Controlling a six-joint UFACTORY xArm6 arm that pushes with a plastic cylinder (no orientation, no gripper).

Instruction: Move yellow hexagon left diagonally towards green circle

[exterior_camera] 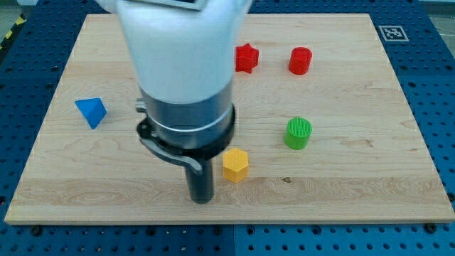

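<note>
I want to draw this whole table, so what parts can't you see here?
- Camera view: the big white and grey arm body covers the wooden board behind it; blocks could hide there.
- My tip: whether it touches the board is unclear.
- The small yellow hexagon block: beside my tip at the view's right; contact cannot be told.

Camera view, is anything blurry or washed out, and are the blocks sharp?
Camera view: the arm's white housing is close, soft and overexposed, hiding the board behind it; yellow hexagon, green circle, red star, red cylinder and blue block are sharp with faint shadows; my tip sits just left of the hexagon.
</note>
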